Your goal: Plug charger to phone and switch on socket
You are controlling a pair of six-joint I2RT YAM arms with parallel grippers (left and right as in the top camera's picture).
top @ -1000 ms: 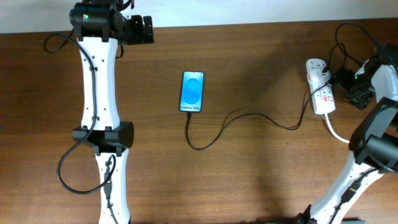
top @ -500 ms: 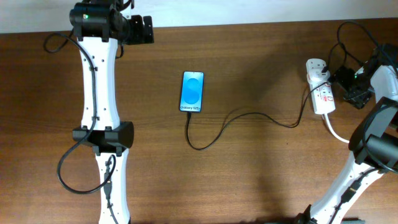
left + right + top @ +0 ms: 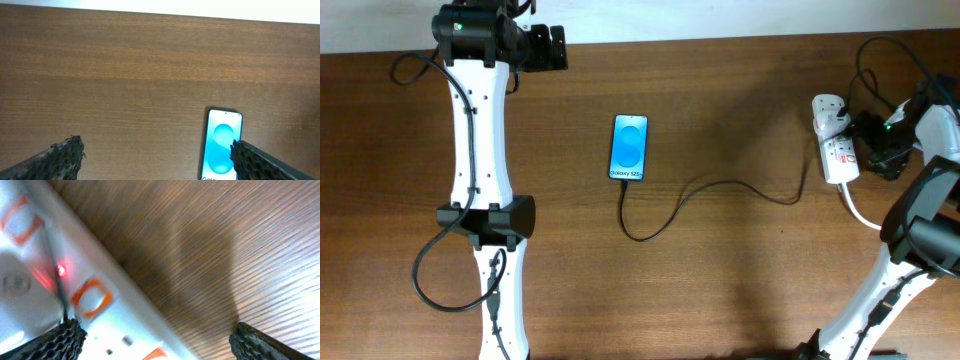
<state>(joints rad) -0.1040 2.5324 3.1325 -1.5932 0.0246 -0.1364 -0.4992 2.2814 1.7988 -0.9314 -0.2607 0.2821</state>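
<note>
The phone (image 3: 629,148) lies face up mid-table, blue screen lit; it also shows in the left wrist view (image 3: 221,145). The thin black charger cable (image 3: 720,186) loops from the phone's bottom edge across the table to the white socket strip (image 3: 838,150) at the right. My left gripper (image 3: 552,46) is open and empty at the back left. My right gripper (image 3: 868,143) is open, right against the strip's right side. In the right wrist view (image 3: 155,340) the strip (image 3: 45,255) fills the left, with orange-rimmed switches and a small red light (image 3: 61,270).
The strip's thick white cord (image 3: 860,212) runs toward the front right. Black robot cables (image 3: 870,70) hang over the back right corner. A pale wall edge (image 3: 720,20) runs along the table's back.
My right gripper has shifted left, closer against the socket strip. The left arm, phone and cable have not moved.
</note>
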